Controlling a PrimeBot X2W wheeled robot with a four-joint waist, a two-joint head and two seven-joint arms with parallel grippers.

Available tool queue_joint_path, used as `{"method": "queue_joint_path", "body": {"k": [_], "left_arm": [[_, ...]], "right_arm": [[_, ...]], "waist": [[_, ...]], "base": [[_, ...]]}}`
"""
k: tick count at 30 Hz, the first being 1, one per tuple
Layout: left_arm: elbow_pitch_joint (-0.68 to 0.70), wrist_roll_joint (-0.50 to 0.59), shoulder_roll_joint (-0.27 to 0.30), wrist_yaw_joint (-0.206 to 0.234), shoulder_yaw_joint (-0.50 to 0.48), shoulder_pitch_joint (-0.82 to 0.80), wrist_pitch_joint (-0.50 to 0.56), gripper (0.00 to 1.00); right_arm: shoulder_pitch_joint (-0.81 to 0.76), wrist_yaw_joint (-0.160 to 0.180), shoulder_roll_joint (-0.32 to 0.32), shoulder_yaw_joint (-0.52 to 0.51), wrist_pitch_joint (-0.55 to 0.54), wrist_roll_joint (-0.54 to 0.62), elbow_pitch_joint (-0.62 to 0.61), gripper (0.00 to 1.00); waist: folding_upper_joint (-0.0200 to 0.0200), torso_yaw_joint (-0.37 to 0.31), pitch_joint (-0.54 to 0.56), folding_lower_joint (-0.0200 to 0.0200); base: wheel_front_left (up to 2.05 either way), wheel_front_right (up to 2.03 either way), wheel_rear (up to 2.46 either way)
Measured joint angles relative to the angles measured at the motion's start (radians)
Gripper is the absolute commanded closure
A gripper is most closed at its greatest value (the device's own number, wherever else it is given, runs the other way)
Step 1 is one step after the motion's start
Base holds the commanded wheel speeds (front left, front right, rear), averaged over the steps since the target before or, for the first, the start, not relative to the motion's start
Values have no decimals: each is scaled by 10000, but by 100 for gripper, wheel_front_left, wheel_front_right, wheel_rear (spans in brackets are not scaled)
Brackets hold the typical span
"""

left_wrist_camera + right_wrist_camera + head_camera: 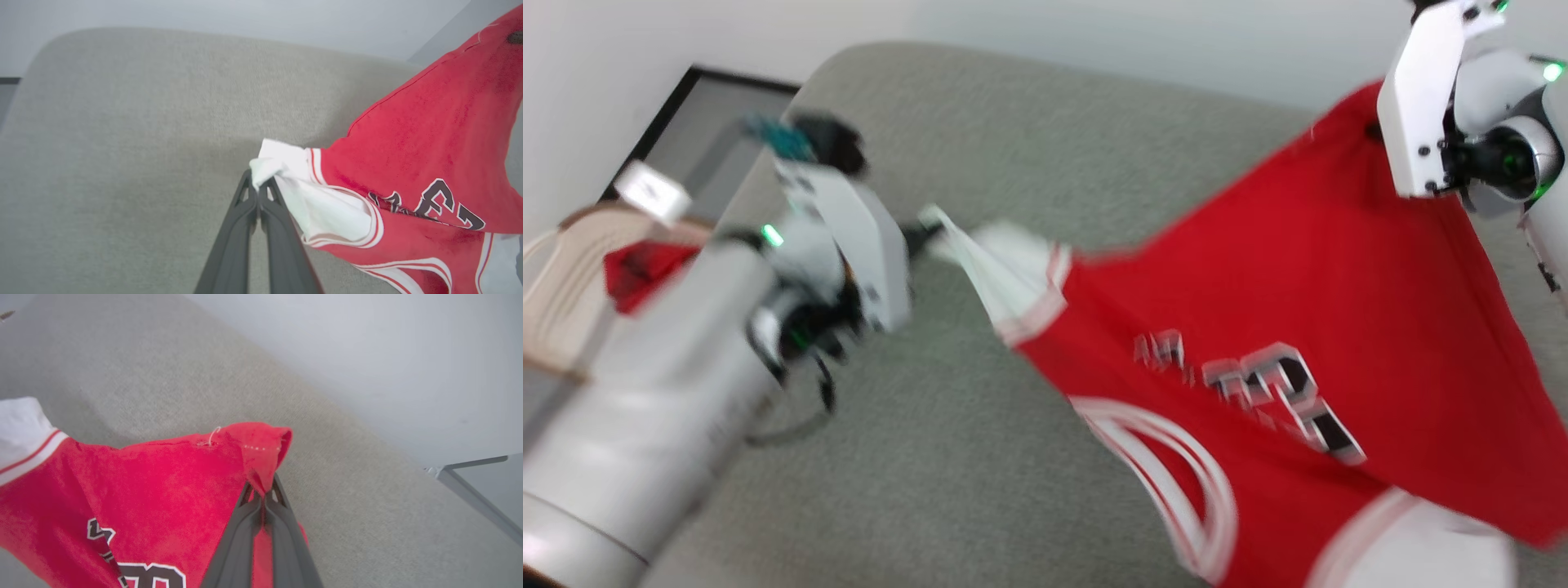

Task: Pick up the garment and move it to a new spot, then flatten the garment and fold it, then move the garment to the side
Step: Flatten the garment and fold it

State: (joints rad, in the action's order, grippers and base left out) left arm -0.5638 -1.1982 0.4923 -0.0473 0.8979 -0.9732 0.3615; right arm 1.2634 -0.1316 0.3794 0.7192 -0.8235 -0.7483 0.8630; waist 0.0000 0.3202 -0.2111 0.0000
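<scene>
Over the grey cushion [980,163] the garment [1298,327] hangs stretched. Its long axis runs from a white sleeve at left to a red hem corner at far right, collar toward the near side. At left, a pale basket [556,286] holds a red cloth [645,265]. The left gripper [258,181] pinches the sleeve and the right gripper [263,492] pinches the hem, each with fingers pressed together.

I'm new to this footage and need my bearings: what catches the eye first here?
The red garment with white sleeves and black lettering hangs stretched across the right half of the head view, over a grey upholstered surface. The left tool pinches a white sleeve. The right tool pinches a red corner at the head view's upper right.
</scene>
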Motion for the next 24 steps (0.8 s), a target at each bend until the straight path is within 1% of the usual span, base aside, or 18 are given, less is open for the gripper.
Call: {"method": "queue_joint_path", "body": {"k": [2,6,10,12,18,21,24], "left_arm": [[-42,109,238,59,-54,-593,360,100],[-380,378,418,226,-159,-1734,706,100],[-1018,982,529,313,-224,-2909,407,100],[-1388,1221,474,330,-270,-3434,178,100],[-2560,1639,188,257,-353,-4599,-439,100],[-3043,1726,2,161,-430,-5046,-677,100],[-3453,1728,-174,107,-468,-5378,-809,100]], "right_arm": [[90,2,13,-29,545,82,-96,100],[286,2,52,-167,1628,242,-155,100],[533,2,56,-422,2815,539,-88,100],[627,2,8,-604,3394,723,21,100],[708,2,-282,-1147,4583,913,343,100],[815,2,-424,-1521,4989,915,527,100],[850,2,-554,-1779,5045,871,642,100]], "waist": [[0,-222,218,1],[0,-666,627,0],[0,-1118,985,0],[0,-1350,1150,0],[0,-1995,1599,0],[0,-2266,1794,0],[0,-2496,1932,0]], "base": [[0,0,0],[0,0,0],[0,0,0],[0,0,0],[0,0,0],[0,0,0],[0,0,0]]}}
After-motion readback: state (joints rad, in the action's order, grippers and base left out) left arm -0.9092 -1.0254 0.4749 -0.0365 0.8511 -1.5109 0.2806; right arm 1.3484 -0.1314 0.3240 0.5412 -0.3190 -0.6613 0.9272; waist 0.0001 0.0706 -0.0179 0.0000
